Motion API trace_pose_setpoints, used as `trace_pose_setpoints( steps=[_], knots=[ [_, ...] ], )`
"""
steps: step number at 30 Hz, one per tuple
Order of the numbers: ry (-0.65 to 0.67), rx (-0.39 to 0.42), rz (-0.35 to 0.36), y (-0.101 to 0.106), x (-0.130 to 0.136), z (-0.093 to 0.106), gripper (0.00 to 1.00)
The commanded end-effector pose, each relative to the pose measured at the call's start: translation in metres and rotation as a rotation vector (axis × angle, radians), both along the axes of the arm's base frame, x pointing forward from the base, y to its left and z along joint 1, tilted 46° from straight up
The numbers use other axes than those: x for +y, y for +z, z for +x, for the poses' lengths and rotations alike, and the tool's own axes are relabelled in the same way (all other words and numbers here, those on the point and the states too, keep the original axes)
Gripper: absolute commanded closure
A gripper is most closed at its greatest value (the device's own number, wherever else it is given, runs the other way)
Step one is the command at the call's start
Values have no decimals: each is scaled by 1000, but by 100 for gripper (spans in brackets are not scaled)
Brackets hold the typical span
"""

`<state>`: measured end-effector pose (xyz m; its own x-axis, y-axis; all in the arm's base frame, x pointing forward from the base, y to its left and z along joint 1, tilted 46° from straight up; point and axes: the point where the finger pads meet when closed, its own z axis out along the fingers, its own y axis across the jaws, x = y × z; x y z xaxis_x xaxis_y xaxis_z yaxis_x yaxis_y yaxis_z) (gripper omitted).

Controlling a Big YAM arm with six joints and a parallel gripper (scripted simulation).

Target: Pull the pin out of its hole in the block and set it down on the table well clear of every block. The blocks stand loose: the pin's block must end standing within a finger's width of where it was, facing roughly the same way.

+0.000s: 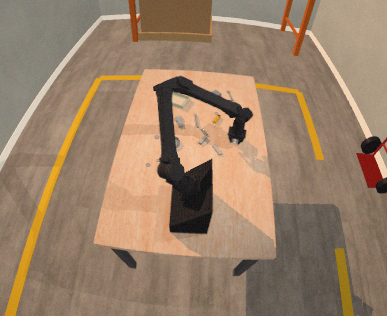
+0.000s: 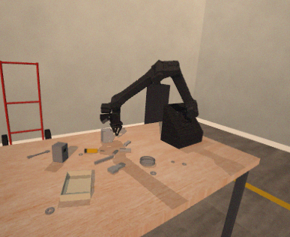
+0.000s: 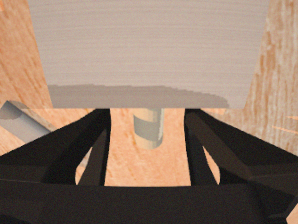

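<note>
The pin's grey block stands on the table under the arm's wrist. The pale round pin sticks out of the block's near side in the wrist view, with a shadow band across it. My gripper is partly open. In the wrist view its two fingers stand on either side of the pin, with a gap on each side. The pin's far end is hidden in the block. In the top view the arm hides most of the block.
A second grey block stands farther out. A shallow tray, a yellow-handled screwdriver, a round dish and a wrench lie around. A grey bar lies left of the fingers in the wrist view.
</note>
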<state>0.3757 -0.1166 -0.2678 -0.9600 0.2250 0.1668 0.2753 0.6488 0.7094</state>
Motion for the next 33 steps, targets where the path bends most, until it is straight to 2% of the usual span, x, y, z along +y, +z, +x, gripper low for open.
trace_pose_setpoints(
  steps=[1, 9, 10, 33],
  knots=[
    [7, 3, 0, -3, 7, 3, 56],
    [5, 1, -2, -3, 6, 4, 56],
    [5, 1, -2, -3, 6, 4, 100],
    [5, 1, -2, -3, 6, 4, 100]
  ],
)
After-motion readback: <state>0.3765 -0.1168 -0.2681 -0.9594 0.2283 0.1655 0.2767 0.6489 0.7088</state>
